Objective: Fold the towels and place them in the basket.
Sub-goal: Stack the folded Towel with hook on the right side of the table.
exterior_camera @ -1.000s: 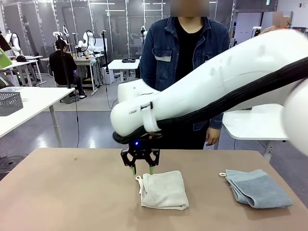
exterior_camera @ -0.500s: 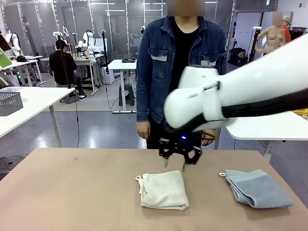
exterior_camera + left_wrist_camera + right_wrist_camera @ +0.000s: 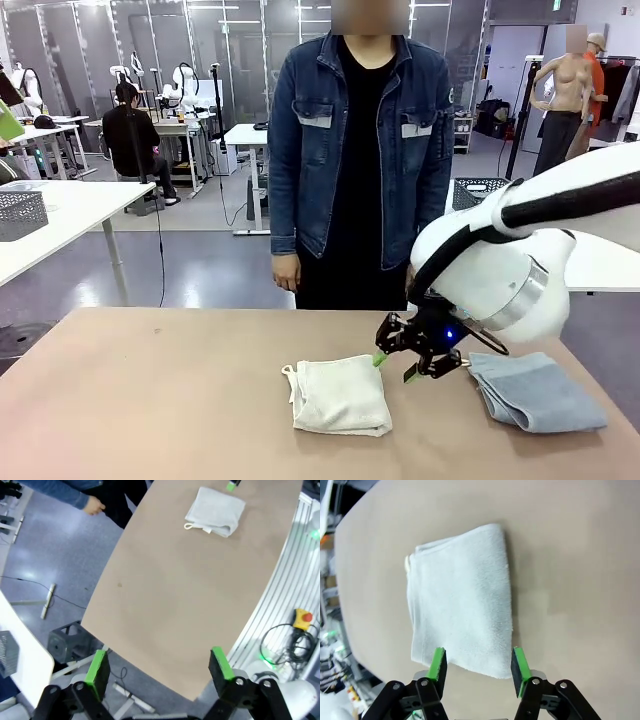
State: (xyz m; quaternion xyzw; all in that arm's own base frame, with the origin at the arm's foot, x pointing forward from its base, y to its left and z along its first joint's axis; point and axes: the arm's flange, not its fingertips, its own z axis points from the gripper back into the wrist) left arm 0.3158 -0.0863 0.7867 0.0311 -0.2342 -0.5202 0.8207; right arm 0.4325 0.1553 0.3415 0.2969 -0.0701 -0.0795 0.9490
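A large workshop hall is seen behind the brown table (image 3: 150,400), with white tables, cables on the grey floor and a seated person (image 3: 130,135) at a far bench. On the white side table (image 3: 70,215) at the left a dark grey wire-mesh basket (image 3: 20,213) is set; what lies inside it cannot be made out. A second mesh basket (image 3: 478,190) is seen on a white table farther back at the right, its contents also unclear.

A person in a denim jacket (image 3: 360,150) is stood at the far edge of the brown table, one hand (image 3: 286,271) hung at the side.

The right arm (image 3: 500,265), white and rounded, is reached in from the right, and the right gripper (image 3: 392,366) is held low over the table between the two towels, tilted, its green-padded fingers spread apart and nothing held between them. In the right wrist view the same pads (image 3: 438,664) are seen parted above the near edge of the cream towel.

The cream-beige towel (image 3: 340,395) is laid folded into a thick, roughly square pad of nubbly terry near the table's middle, a small loop at its left corner. The pale blue-grey towel (image 3: 535,392) is laid folded at the right, partly hidden by the arm.

The left gripper (image 3: 159,667) is held high above the table's left end, its fingers wide apart and empty.
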